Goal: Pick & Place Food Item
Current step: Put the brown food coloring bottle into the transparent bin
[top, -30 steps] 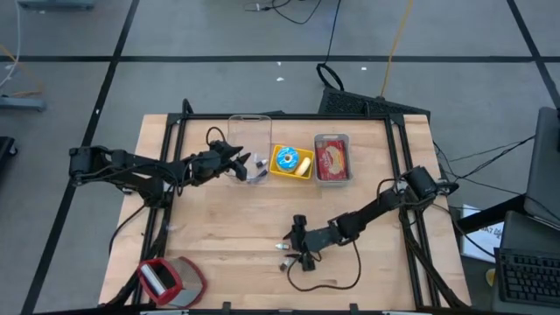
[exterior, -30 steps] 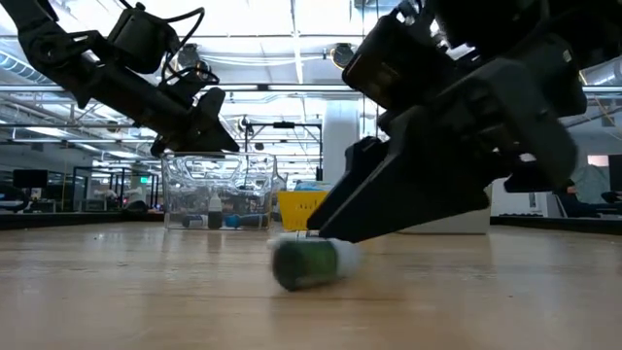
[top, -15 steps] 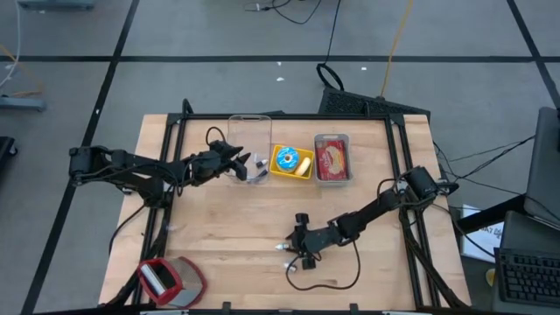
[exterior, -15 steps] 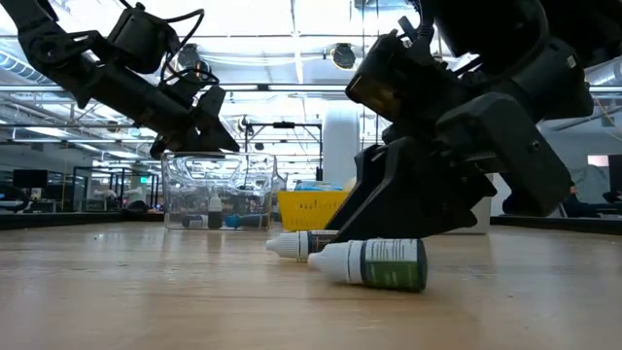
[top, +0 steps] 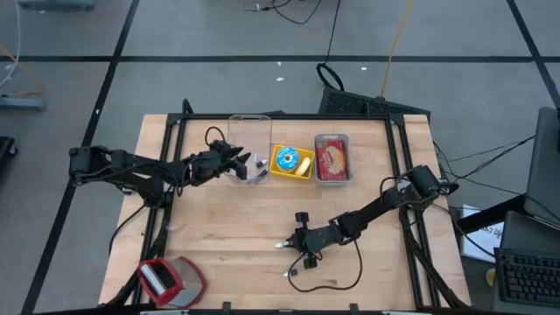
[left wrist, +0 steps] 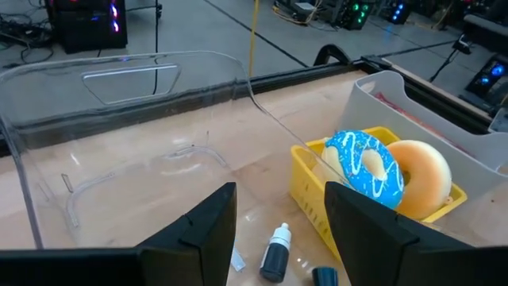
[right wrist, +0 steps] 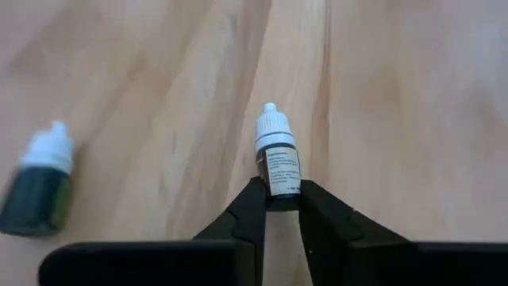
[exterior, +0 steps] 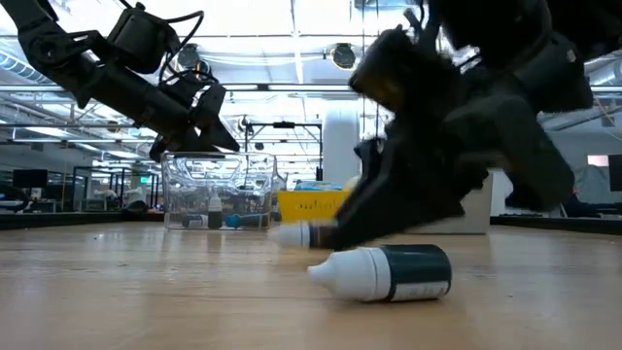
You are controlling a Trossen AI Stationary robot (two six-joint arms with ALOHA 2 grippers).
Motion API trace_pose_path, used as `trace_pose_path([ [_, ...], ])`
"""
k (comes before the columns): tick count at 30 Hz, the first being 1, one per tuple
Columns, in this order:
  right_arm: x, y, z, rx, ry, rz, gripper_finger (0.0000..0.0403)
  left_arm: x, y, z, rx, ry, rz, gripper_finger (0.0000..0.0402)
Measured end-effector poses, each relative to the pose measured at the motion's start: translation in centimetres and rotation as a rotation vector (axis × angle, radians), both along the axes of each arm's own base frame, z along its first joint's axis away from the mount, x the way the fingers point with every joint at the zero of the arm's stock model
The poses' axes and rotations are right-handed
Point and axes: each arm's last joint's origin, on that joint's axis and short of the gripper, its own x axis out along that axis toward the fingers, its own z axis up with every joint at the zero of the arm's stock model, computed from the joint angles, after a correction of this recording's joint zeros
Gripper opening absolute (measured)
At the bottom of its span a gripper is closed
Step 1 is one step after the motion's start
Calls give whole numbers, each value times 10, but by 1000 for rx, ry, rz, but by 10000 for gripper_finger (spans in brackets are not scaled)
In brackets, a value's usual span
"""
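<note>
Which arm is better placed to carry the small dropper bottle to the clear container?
The right. The right gripper is already clamped on the dropper bottle on the table. The left gripper hovers open at the clear container, far from that bottle.

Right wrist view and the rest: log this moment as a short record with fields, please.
right gripper: shut on small dropper bottle, low on the wooden table
loose bottle: green, lying on its side beside the gripped one
left gripper: open, at the clear bin
yellow tray: blue-iced donut and plain donut
</note>
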Motion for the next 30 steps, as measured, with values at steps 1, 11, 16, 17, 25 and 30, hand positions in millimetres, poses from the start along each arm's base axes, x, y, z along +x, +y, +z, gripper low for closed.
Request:
trace_pose_path([
  [1,0,0,5,-9,-12,9,44,0,0,0,-7,-6,3,191],
  [11,-17,-17,70,-268,-93,-85,49,3,-4,0,-164,-94,-112,191],
  [16,-32,-25,90,-467,-144,-209,49,8,-15,6,-246,-189,-258,191],
  [17,-34,-26,93,-495,-155,-238,49,9,-19,8,-254,-209,-291,191],
  [25,-45,-35,94,-578,-201,-392,49,20,-57,30,-199,-333,-530,191],
  [30,-48,-36,92,-544,-282,-411,49,31,-76,43,-190,-340,-588,191],
])
